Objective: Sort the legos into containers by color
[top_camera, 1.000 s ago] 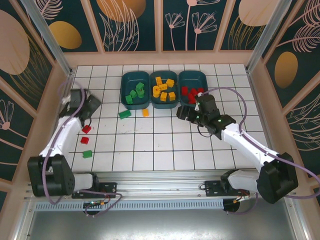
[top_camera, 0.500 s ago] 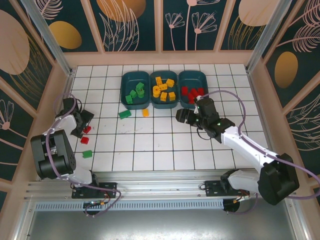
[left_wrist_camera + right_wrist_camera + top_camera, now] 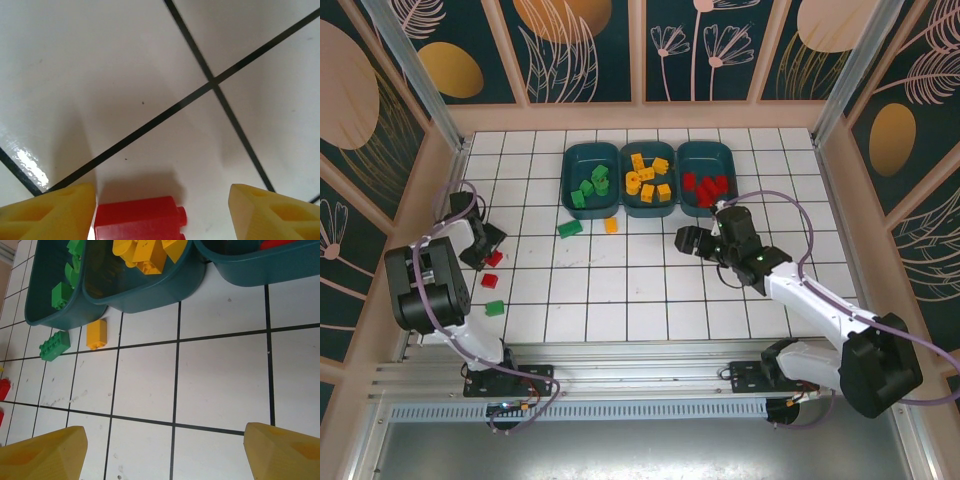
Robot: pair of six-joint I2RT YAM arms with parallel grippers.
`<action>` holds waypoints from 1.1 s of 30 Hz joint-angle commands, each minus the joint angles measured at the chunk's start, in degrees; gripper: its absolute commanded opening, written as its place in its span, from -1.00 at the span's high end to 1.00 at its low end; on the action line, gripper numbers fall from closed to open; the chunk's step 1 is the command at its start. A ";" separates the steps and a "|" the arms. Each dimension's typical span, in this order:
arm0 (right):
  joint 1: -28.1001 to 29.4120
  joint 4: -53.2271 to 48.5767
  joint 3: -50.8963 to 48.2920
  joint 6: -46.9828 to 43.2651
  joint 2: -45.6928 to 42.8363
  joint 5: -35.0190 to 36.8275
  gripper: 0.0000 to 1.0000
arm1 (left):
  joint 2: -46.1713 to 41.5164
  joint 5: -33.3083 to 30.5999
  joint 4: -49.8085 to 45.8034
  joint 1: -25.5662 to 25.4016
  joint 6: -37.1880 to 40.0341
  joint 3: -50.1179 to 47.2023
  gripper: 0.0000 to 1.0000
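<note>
Step in hand: picking up a loose red brick (image 3: 137, 220) at the left side of the surface (image 3: 650, 300).
Left pincer (image 3: 480, 247): down over that brick, jaws apart on either side, gripping nothing yet.
Right pincer (image 3: 688, 240): wide open, empty, hovering just in front of the bins.
Next move: probably closing squarely on the brick, lifting, then carrying it across to the right-hand bin (image 3: 705, 157) with the other reds.

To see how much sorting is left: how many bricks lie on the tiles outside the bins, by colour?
Green bricks: 2
Red bricks: 2
Yellow-orange brick: 1
Total: 5
</note>
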 commanded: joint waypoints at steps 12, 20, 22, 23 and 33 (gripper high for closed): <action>-1.38 2.33 -1.20 -0.23 -1.39 -1.84 -0.64 | 1.21 2.79 1.14 0.38 5.41 0.40 0.03; -1.41 1.27 -0.29 0.70 -2.02 -1.59 -0.63 | -5.37 6.77 1.15 0.42 5.76 -0.96 0.21; -1.43 0.98 -0.36 0.90 -2.49 -1.30 -0.62 | -6.74 7.93 0.99 0.29 5.62 -0.84 0.22; -1.43 0.84 -0.40 1.00 -2.67 -1.15 -0.62 | -7.36 8.51 0.81 0.19 5.51 -0.76 0.23; -5.51 -1.18 -0.52 0.95 -4.02 0.88 -0.62 | -11.40 10.61 -1.06 -15.42 -0.13 6.75 0.24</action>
